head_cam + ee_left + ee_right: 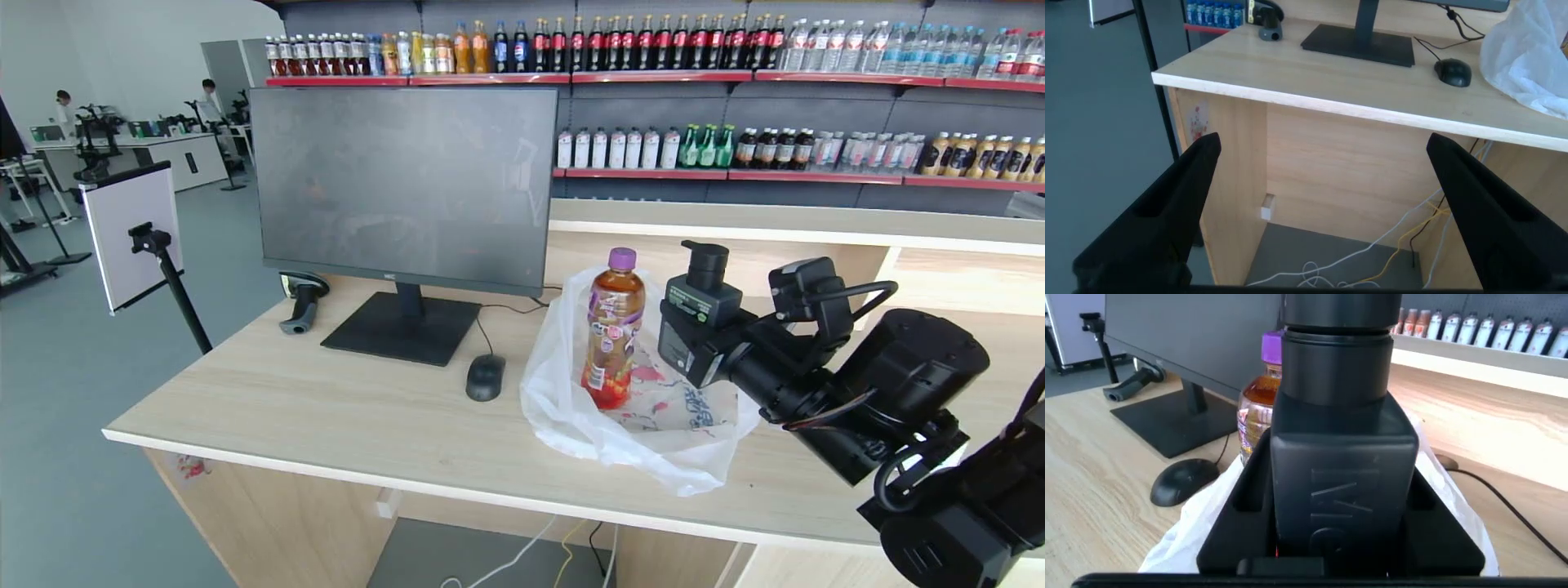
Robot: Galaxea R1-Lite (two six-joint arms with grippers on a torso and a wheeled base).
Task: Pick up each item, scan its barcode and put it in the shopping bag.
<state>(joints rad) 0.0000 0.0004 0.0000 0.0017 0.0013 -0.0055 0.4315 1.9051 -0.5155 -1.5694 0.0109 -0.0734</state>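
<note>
R gripper (1336, 539) is clamped on a black bottle (695, 317), a squarish body w/ a round cap on top, held upright. It sits over the right part of the shopping bag (571, 412), just right of the tea bottle (612, 327) and slightly apart from it. Can't tell if the black bottle's base touches the bag.

Tea bottle has a purple cap and stands upright inside the white plastic bag, w/ the bag's sides bunched up around its lower half. The bag lies on the table (326, 408), right of centre, its near edge close to the table's front.

L gripper (1323, 147) has fingers wide apart w/ nothing between them. It's low, in front of the table's near edge at the left end, facing the open space under the top.

Rest of the table:
- Monitor (404, 188) is at the far left-centre on its flat stand.
- Mouse (485, 377) is just left of the bag, near the stand's right corner.
- Scanner (304, 304), a handheld type, is at the far left, beside the monitor's lower left corner.
</note>
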